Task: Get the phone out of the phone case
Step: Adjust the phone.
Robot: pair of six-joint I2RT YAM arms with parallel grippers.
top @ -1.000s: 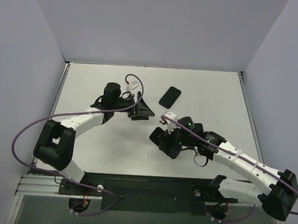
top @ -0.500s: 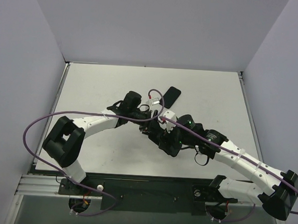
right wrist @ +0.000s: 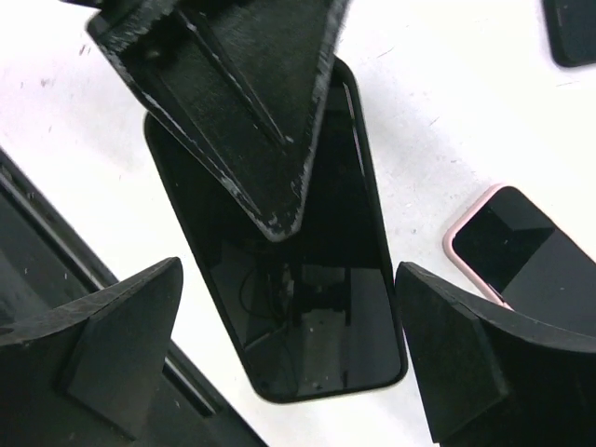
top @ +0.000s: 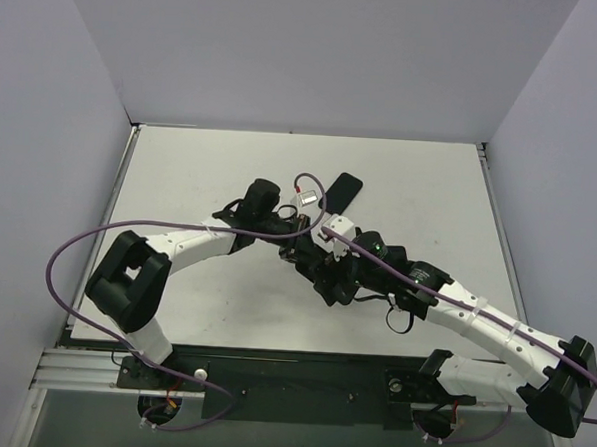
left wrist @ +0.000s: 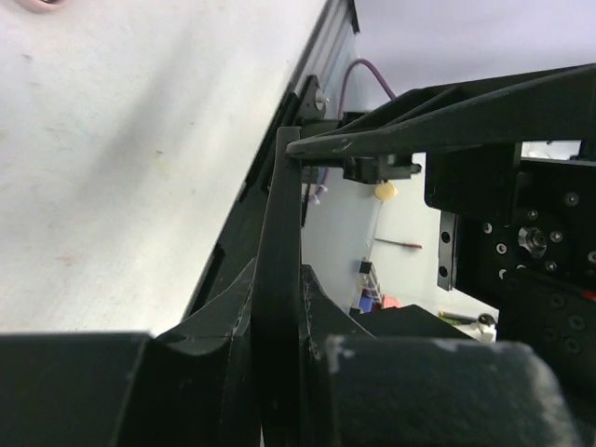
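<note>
A black phone (right wrist: 317,354) with a glossy screen and a thin black rim hangs above the table; I cannot tell whether that rim is the phone case. My left gripper (left wrist: 279,275) is shut on one end of it, and the left wrist view shows the phone (left wrist: 282,186) edge-on as a thin slab. In the right wrist view the left fingers (right wrist: 242,102) cover the phone's upper end. My right gripper (right wrist: 289,298) is open, its fingers (right wrist: 112,345) standing off either long side. From above, the left gripper (top: 300,242) and right gripper (top: 326,275) meet mid-table.
A second phone in a pink case (right wrist: 507,247) lies on the white table just right of the held one. A flat black phone-shaped slab (top: 341,193) lies further back. Purple cables loop from both arms. Walls close the table (top: 174,297) on three sides.
The left arm swung right to the right gripper and shut on the phone's end. The right gripper's jaws widened off the phone's sides.
</note>
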